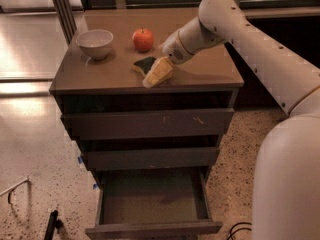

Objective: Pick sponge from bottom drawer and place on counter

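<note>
Hanging low over the front middle of the counter (205, 70), the pincer (154, 77) is pointing down and to the left, its yellowish tip resting at or just above the glossy tan top. Whether it is clenched or released cannot be told. The sponge (144, 64) is lying flat on the counter, touching or just beside the pincer's left edge, dark green face up; the pincer is partly covering its right side. A red apple (143, 39) is sitting just behind the sponge, and a pale bowl (95, 43) is standing well apart near the middle of the left edge. The white arm (245, 34) is reaching in from the right, crossing above the counter's right half. Below, the two upper drawers (148, 125) are sitting closed, while the bottom drawer (152, 228) is standing pulled out, showing a bare floor. Speckled flooring (235, 149) is surrounding the cabinet, and the robot's white body (287, 184) is filling the lower right.
</note>
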